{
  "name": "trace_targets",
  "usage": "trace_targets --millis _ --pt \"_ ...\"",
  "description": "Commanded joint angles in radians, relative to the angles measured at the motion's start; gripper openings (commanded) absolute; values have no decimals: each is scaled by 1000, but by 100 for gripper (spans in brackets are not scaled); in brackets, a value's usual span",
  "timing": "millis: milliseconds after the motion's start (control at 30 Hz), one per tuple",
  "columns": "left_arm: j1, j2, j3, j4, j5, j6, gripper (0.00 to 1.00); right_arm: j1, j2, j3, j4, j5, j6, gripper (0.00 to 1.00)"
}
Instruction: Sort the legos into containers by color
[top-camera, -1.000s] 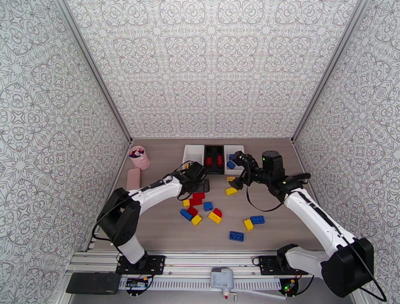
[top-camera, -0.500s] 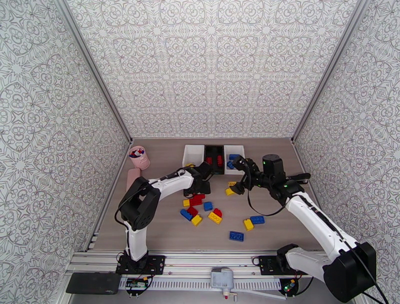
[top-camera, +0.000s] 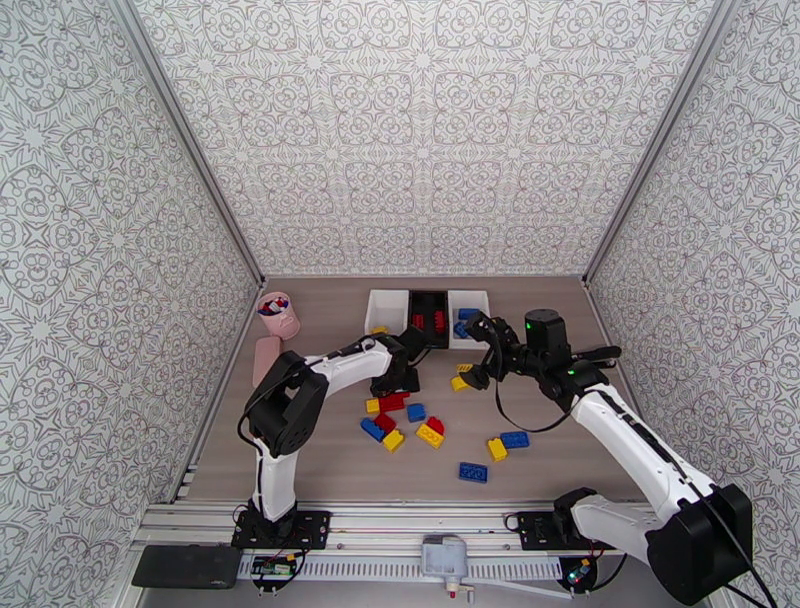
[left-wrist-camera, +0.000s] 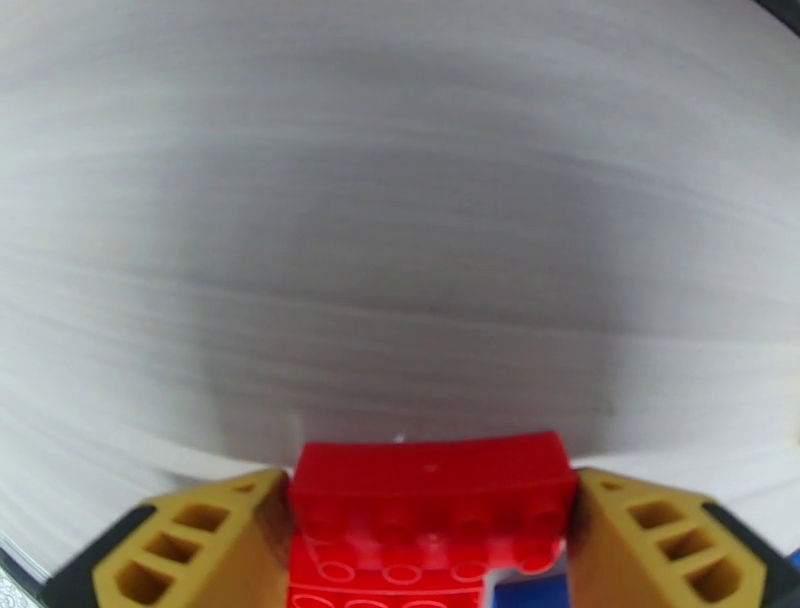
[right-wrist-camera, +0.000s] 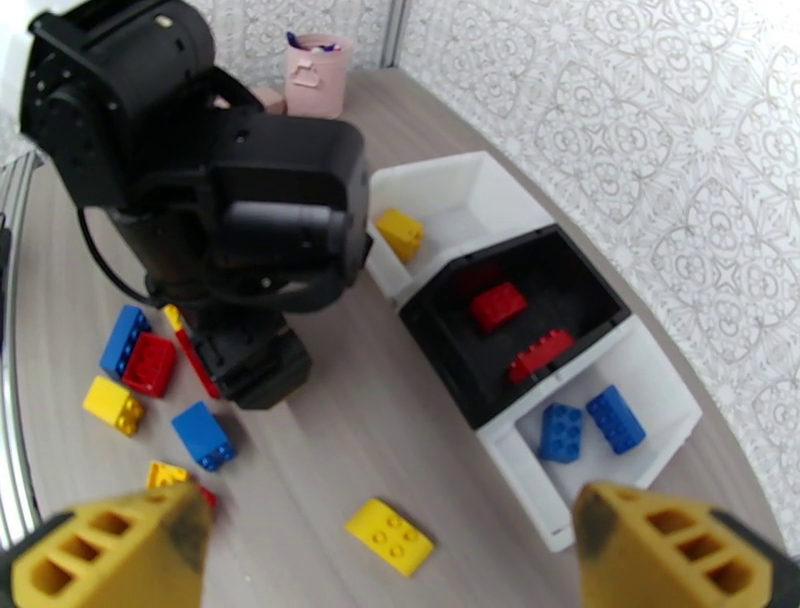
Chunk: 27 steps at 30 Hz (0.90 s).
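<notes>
Two pink items sit far left in the top view: a pink cup (top-camera: 279, 313) and, nearer the arms, a flat pink case (top-camera: 266, 357). The left arm reaches across the table (top-camera: 330, 470), with the left gripper (top-camera: 400, 385) low at the far edge of the loose pile, just in front of the bins. In the left wrist view its yellow fingers (left-wrist-camera: 190, 540) flank a red brick (left-wrist-camera: 433, 470), one pressed to each end, so the jaws are clenched on it. That brick sits on a second red piece (left-wrist-camera: 400, 580), and the surface beyond is blurred. The containers stand in a touching row at the far side. The left white bin (top-camera: 390, 296) holds one binned yellow brick (right-wrist-camera: 403, 233). The black bin (top-camera: 428, 298), in the middle, holds two red bricks (right-wrist-camera: 498, 305). The right white bin (top-camera: 475, 298) holds two blue bricks (right-wrist-camera: 560, 432). Loose legos (top-camera: 416, 411) in red, yellow and blue lie clustered mid-table. Right of the cluster a yellow piece (top-camera: 497, 449) lies just beside a blue piece (top-camera: 515, 439). A lone blue brick (top-camera: 473, 472) is the one nearest the arm bases. A lone yellow brick (top-camera: 462, 382) lies apart, on the table before the right white bin. The right gripper (top-camera: 478, 350) hangs over that spot. In the right wrist view its fingers (right-wrist-camera: 110, 550) are spread wide, released, with nothing between them; the lone yellow brick lies flat on the wood below.
</notes>
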Motion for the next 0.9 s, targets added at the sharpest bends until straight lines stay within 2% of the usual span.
trace_targets --millis 0,133,433,567,867 --pt "-9 27 14 -32 6 -10 68 6 -7 -9 -5 6 -14 100" --pt "-9 33 17 -32 6 -12 65 7 -9 -6 -5 4 -14 100" --pt "-7 51 32 -35 26 -22 66 6 -14 -8 -2 -6 -11 100" --pt "-7 50 42 -41 26 -19 60 7 -13 -5 0 -7 -11 100" --pt "-3 -63 50 -1 -45 1 60 7 -17 -13 33 -15 8 100"
